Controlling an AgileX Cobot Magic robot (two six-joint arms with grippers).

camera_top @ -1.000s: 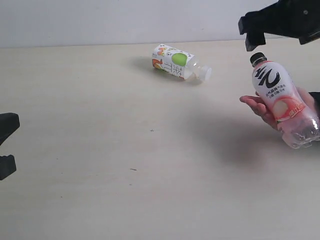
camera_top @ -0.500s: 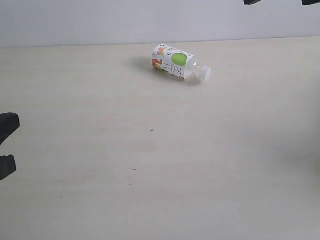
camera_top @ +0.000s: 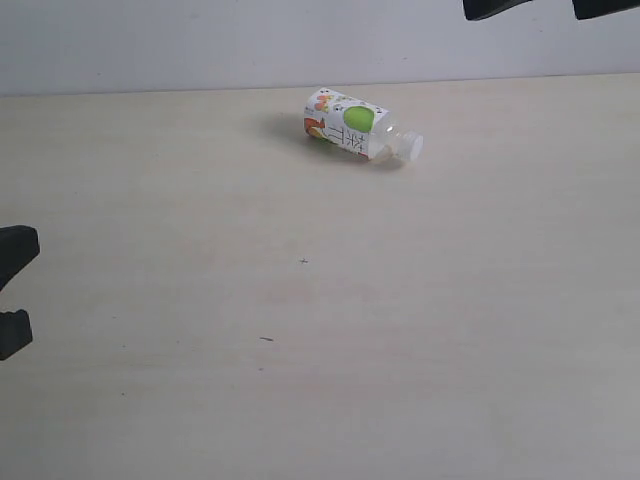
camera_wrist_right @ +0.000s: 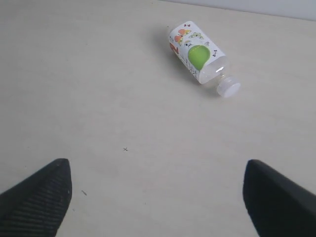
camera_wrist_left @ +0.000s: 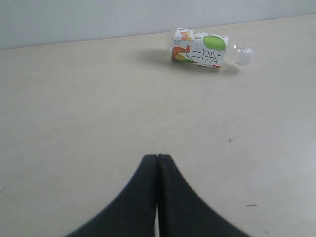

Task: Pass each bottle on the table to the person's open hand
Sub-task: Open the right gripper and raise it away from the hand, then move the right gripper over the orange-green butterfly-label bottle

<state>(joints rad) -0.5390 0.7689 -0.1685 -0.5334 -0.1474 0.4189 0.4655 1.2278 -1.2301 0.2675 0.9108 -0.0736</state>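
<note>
One bottle [camera_top: 352, 125] lies on its side at the far middle of the table [camera_top: 300, 400], white label with a green apple picture, white cap pointing right. It also shows in the left wrist view [camera_wrist_left: 200, 49] and the right wrist view [camera_wrist_right: 197, 55]. My left gripper [camera_wrist_left: 158, 156] is shut and empty, well above the table at the left edge, far from the bottle. My right gripper [camera_wrist_right: 157, 170] is wide open with nothing between its fingers; it hangs high at the top right of the exterior view [camera_top: 535, 8]. The person's hand is out of view.
A pale grey wall [camera_top: 200, 40] runs behind the table's far edge. A tiny dark cross [camera_top: 304, 261] and a small dark streak [camera_top: 266, 339] mark the tabletop. Part of the left arm [camera_top: 14, 252] shows at the left edge.
The person's hand with the red-and-white bottle has gone out of view on the right. My right gripper has risen to the top edge. The left arm has not moved.
</note>
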